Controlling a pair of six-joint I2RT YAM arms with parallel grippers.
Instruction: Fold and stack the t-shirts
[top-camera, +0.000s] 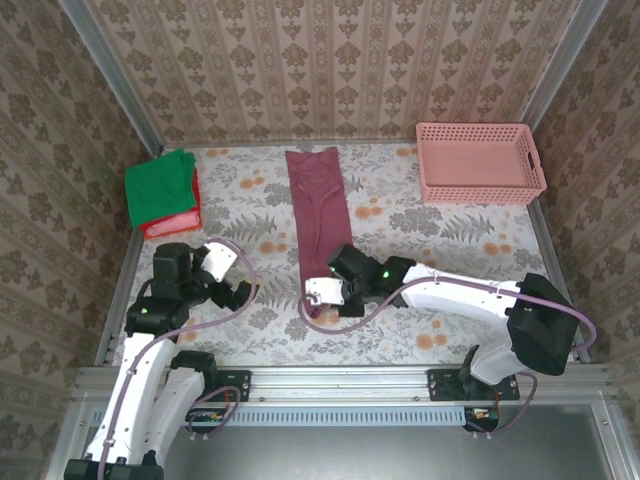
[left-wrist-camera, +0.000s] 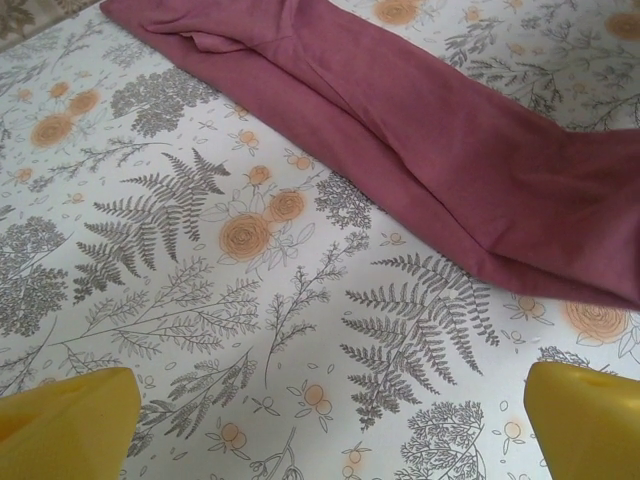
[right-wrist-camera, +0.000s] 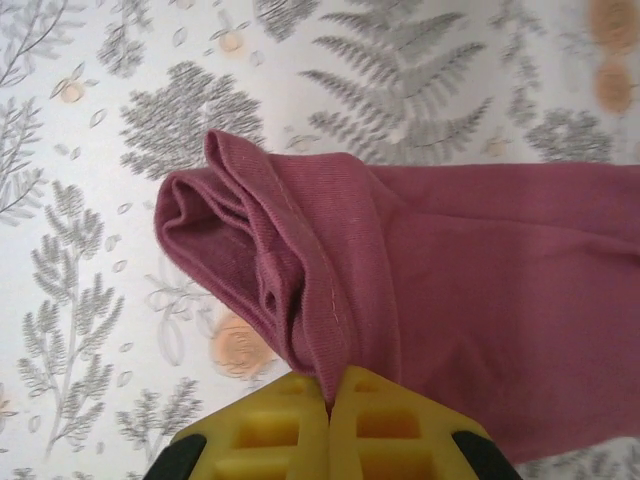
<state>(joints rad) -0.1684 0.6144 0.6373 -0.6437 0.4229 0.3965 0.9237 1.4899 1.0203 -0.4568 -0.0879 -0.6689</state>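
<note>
Right tool (right-wrist-camera: 328, 398) clamps maroon t-shirt (right-wrist-camera: 480, 260); left tool (left-wrist-camera: 322, 420) spread wide.

No lettering, label, brand, number or sign can be read anywhere: not on the long maroon cloth t-shirt (top-camera: 318, 205), the pink plastic lattice basket (top-camera: 480, 193) at far right, or the floral table covering (top-camera: 440, 245).

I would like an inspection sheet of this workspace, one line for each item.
Surface: floral tablecloth, flat.
Job's things: maroon t-shirt in a long strip, centre; green t-shirt folded on a red t-shirt, far left.
Clutter: pink basket, far right.
Grippers: left gripper open over bare tablecloth; right gripper shut on the maroon t-shirt's near end.
Cables: a hose loops along each arm.
Surroundings: patterned walls, metal frame.
</note>
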